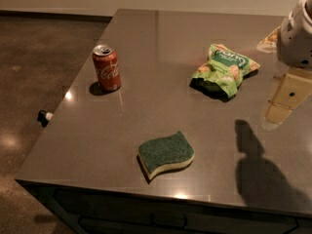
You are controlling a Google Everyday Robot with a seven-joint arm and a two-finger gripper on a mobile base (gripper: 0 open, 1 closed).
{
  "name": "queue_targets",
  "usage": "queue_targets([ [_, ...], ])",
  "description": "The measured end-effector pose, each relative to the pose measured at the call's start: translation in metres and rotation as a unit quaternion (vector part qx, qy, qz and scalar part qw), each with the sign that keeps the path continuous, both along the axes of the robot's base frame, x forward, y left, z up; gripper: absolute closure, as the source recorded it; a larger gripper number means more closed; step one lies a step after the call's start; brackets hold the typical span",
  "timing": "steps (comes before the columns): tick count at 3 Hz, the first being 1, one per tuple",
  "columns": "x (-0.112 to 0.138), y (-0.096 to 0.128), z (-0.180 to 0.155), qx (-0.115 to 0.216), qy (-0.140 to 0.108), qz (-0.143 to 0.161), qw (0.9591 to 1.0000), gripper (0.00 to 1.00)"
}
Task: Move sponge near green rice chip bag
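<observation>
The sponge point(165, 154) lies flat near the front edge of the grey table point(156, 38), its dark green scouring top up over pale yellow foam. The green rice chip bag point(225, 68) lies further back and to the right, well apart from the sponge. My gripper point(285, 101) hangs above the table at the right edge of the view, to the right of the bag and behind and right of the sponge. It holds nothing that I can see. Its shadow falls on the table at the front right.
A red cola can point(107, 68) stands upright at the left of the table. The table's front edge point(146, 191) and left edge drop to a brown floor point(29, 72). A small black and white object point(44, 116) sits beside the left edge.
</observation>
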State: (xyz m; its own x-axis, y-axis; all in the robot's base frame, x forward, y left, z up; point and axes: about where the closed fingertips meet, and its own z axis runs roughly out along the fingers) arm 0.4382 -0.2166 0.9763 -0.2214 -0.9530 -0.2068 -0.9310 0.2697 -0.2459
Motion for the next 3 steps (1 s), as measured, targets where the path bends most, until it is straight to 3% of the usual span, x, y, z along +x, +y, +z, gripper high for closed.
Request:
queue_targets([
  [2,-0.002,0.003,-0.008,-0.007,0.006,0.008,0.9999,0.00],
  [3,-0.013,0.014,-0.025,0.005,0.016,0.029,0.9994,0.00],
])
